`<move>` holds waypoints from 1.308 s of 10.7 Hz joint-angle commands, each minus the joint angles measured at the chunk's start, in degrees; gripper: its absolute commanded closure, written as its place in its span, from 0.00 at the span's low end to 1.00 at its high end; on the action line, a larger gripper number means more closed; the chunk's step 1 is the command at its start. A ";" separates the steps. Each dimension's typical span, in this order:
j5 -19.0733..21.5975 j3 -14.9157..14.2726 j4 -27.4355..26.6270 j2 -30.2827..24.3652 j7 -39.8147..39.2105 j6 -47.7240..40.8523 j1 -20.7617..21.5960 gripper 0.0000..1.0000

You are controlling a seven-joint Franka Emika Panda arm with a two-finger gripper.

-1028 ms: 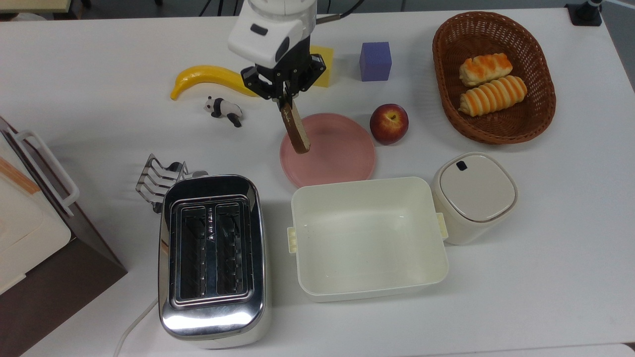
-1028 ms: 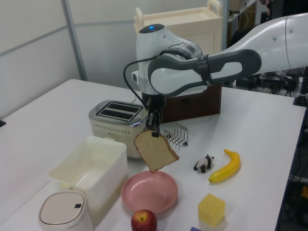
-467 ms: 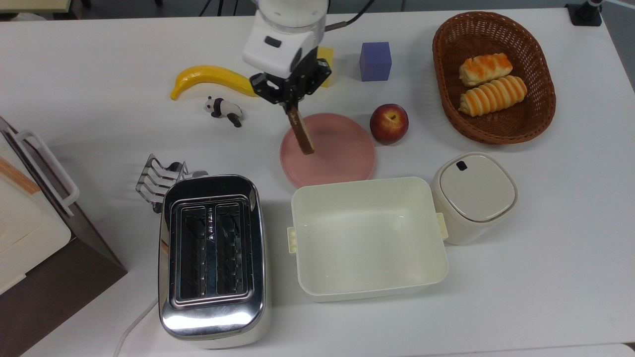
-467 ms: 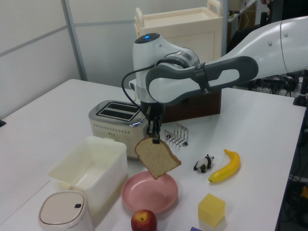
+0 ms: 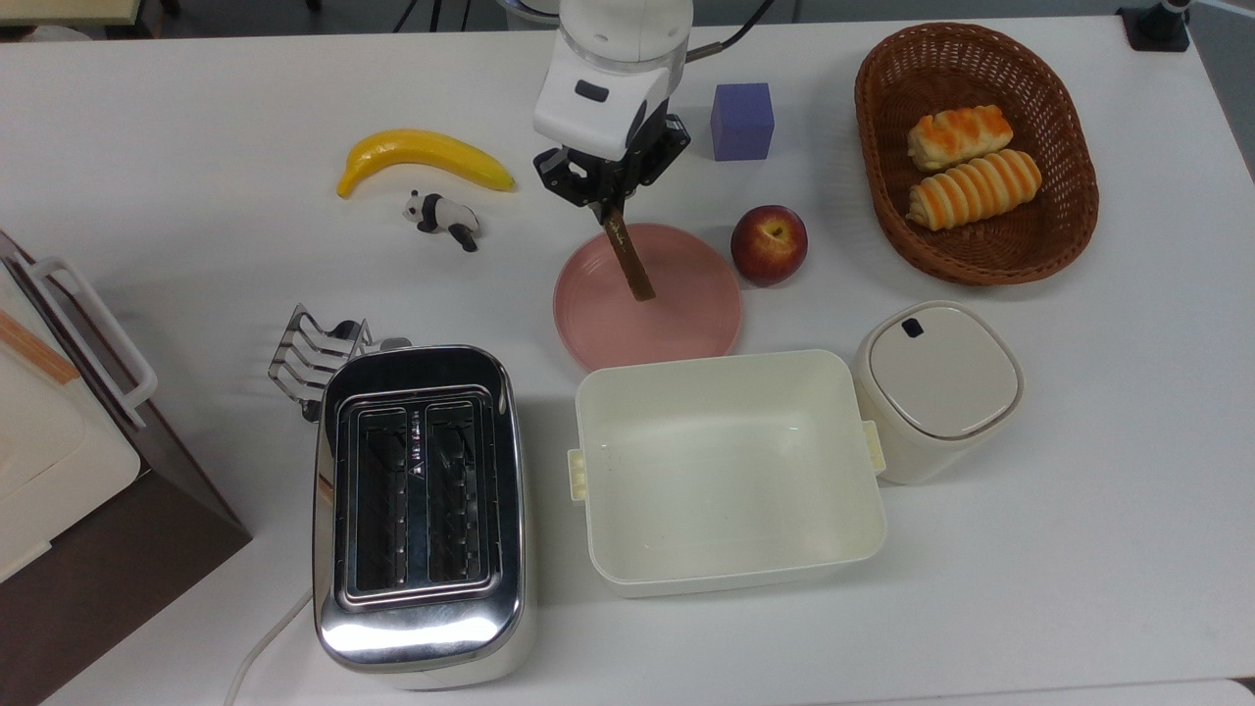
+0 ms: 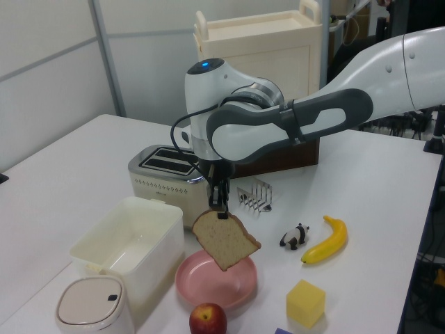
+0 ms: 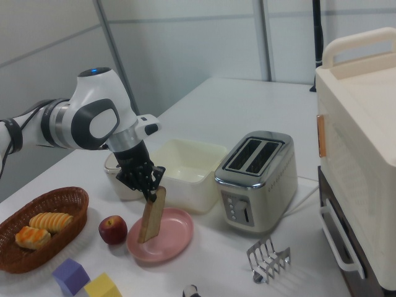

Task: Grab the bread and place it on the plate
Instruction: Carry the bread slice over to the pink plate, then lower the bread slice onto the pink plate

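Left view | end effector (image 6: pixel 220 209) clamps bread (image 6: pixel 225 240) top | slice hangs below, over plate (image 6: pixel 216 281)

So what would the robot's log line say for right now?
gripper: shut on bread | bread: hanging edge-down above plate | plate: bare | step: lower and let go

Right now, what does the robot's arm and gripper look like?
The arm is glossy white with dark grey joint sections and rounded housings; a blue light sits on one joint cap. A black cable loops beside the wrist. The gripper is black, below a white wrist housing bearing a small dark marking.
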 commanded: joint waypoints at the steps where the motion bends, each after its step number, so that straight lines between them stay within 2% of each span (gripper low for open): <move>1: 0.12 1.00 -1.17 -1.08 0.06 -1.83 1.51 1.00; 6: 1.35 1.00 -1.00 -0.81 -0.38 -2.63 2.75 1.00; 10: 6.00 1.00 -0.82 -0.64 -0.55 -2.54 1.79 1.00; 14: 6.45 0.91 -0.82 -0.46 -0.73 -2.28 1.43 1.00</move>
